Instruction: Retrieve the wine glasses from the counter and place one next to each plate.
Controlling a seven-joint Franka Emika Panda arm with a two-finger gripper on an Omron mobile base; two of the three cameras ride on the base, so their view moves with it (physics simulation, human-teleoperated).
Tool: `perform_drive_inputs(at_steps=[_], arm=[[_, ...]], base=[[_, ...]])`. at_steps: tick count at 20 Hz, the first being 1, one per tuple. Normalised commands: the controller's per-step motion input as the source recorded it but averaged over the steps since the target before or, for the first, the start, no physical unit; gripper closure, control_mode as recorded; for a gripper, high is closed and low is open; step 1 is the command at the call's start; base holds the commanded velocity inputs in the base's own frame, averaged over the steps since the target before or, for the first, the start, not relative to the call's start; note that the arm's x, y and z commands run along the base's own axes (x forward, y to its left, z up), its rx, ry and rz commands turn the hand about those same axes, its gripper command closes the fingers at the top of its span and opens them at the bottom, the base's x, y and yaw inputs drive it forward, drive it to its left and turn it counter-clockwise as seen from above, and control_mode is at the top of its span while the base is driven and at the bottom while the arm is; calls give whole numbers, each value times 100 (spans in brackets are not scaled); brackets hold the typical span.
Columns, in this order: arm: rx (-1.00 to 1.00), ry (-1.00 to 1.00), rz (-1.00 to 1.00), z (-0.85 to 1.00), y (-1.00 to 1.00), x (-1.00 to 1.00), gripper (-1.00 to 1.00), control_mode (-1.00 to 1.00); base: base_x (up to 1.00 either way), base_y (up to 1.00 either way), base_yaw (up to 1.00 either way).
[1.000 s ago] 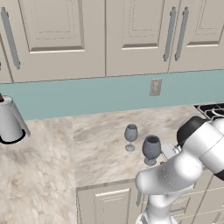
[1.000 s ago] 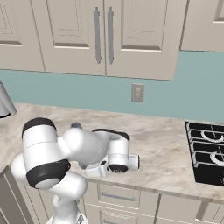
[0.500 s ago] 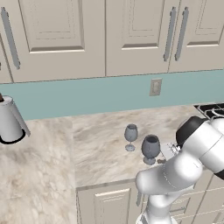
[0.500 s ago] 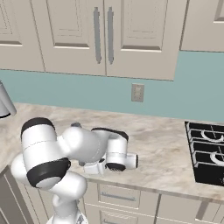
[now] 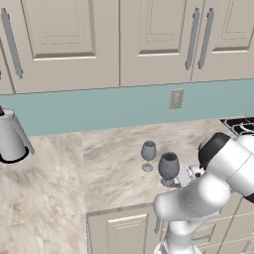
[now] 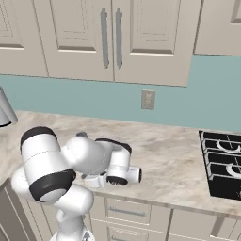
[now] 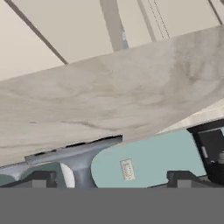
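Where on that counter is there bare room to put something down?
The counter is bare between the paper towel roll and the two glasses, and in the right base view between the arm and the stove. It is crowded by the glasses, where the gripper sits.

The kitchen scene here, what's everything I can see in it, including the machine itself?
wine glasses: two, smoky grey-blue, standing on the counter, narrower one behind wider one
counter: one, beige marbled stone
paper towel roll: one, white with black base, far left of counter
wall socket: one, pale, on the teal backsplash
upper cabinets: cream, long grey handles
stove: one, black, right end
arm: one, white with dark joints, hand low beside the wider glass
fingers: two, dark
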Motion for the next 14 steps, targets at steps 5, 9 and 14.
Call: perform_drive_inputs(at_steps=[5,9,14], arm=[[0,0,-9,-4,45,11,-100,-100],[0,0,-11,0,37,19,-100,-100],[0,0,-3,0,7,6,100,-100]], base=[[0,0,0],[0,0,0],[0,0,0]])
